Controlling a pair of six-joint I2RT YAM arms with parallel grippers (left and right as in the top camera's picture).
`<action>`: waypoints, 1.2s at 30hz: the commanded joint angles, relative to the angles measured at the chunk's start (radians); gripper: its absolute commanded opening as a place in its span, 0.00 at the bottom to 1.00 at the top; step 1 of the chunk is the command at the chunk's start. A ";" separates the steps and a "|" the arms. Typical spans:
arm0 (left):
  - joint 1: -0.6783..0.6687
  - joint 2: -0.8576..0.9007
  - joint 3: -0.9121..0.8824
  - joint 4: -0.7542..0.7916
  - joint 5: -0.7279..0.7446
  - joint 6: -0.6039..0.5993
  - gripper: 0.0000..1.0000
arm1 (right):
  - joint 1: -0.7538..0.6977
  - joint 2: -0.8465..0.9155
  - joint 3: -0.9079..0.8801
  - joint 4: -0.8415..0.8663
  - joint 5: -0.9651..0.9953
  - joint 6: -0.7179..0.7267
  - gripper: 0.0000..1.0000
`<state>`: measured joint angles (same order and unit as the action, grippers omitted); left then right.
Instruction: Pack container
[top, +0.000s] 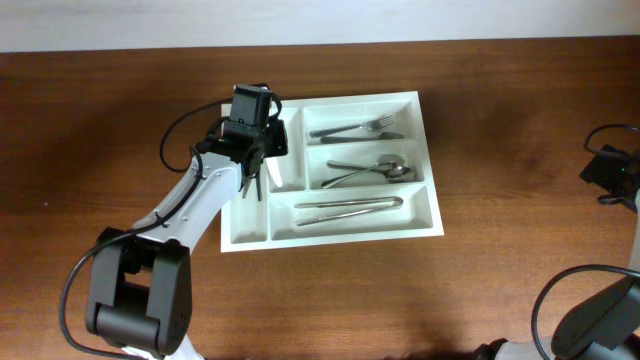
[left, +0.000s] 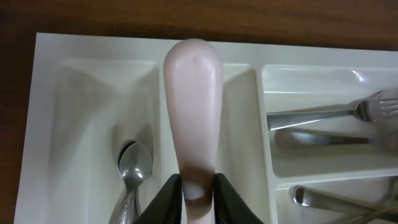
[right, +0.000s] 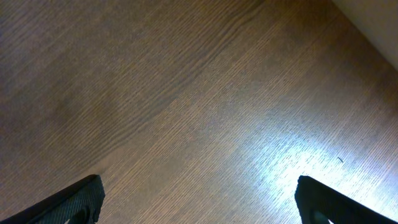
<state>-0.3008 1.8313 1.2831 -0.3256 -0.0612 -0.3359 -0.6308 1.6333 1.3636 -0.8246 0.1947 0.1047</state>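
The container, a white cutlery tray, lies mid-table and also shows in the left wrist view. My left gripper hovers over its two narrow left compartments. It is shut on a pale pinkish-white rounded handle, which points along the divider between those compartments. What lies beyond the handle is hidden. A metal spoon lies in the leftmost narrow compartment. My right gripper is open and empty over bare table at the far right.
The long compartments hold forks, spoons and long metal utensils. A brown wooden table surrounds the tray. A pale wall edge runs along the back.
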 joint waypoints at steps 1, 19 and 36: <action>0.000 0.003 0.008 0.008 -0.009 0.020 0.20 | -0.005 -0.003 -0.002 0.003 0.016 0.000 0.99; 0.041 -0.052 0.128 -0.055 0.000 0.051 0.99 | -0.005 -0.003 -0.002 0.003 0.016 0.000 0.99; 0.179 -0.533 0.288 -0.628 0.000 0.169 0.99 | -0.005 -0.003 -0.002 0.003 0.016 0.000 0.99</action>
<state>-0.1230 1.3663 1.5616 -0.9112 -0.0605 -0.1928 -0.6308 1.6333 1.3636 -0.8246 0.1947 0.1043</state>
